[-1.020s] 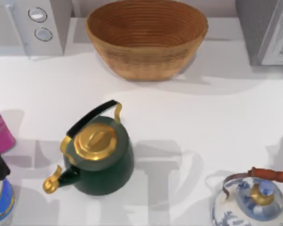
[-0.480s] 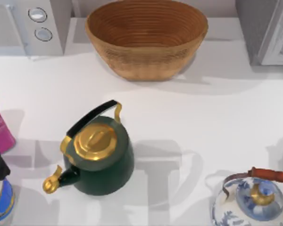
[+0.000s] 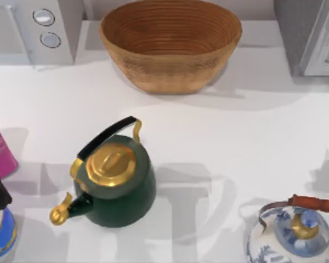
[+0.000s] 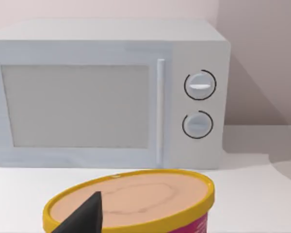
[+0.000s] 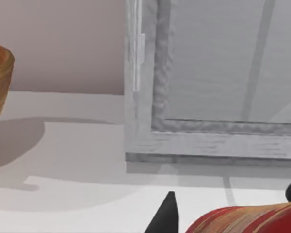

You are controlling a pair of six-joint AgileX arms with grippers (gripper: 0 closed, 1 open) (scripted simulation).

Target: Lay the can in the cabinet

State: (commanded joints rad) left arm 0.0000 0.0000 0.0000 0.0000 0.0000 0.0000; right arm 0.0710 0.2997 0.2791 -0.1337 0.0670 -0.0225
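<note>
Now the right pincer (image 5: 233, 216) is clamped on the can (image 5: 242, 221): the red body lies crosswise between its two dark fingers (image 5: 169, 213), raised off the desk (image 5: 63, 160). Straight ahead of the pincer, near but not touching, stands the cabinet (image 5: 208, 141), its white framed door facing the can and, as far as I can judge, closed.

A small metal can like this should be stiff and light, but its smooth round wall is likely to be slippery. The hold belongs across the middle of the body, not on the lid rim, so it cannot roll or pivot out.

For room, the cabinet's lower frame edge sits just above the desk and is the lip to clear on the way in. The basket (image 3: 170, 44) is well off to the pincer's side, toward the other arm, with bare desk between. Both kettles lie behind the pincer, out of the path.

The left pincer (image 4: 85, 218) hangs parked over a yellow-rimmed tub (image 4: 136, 194) before the microwave (image 4: 106, 92); whether it is apart or together I cannot tell.
</note>
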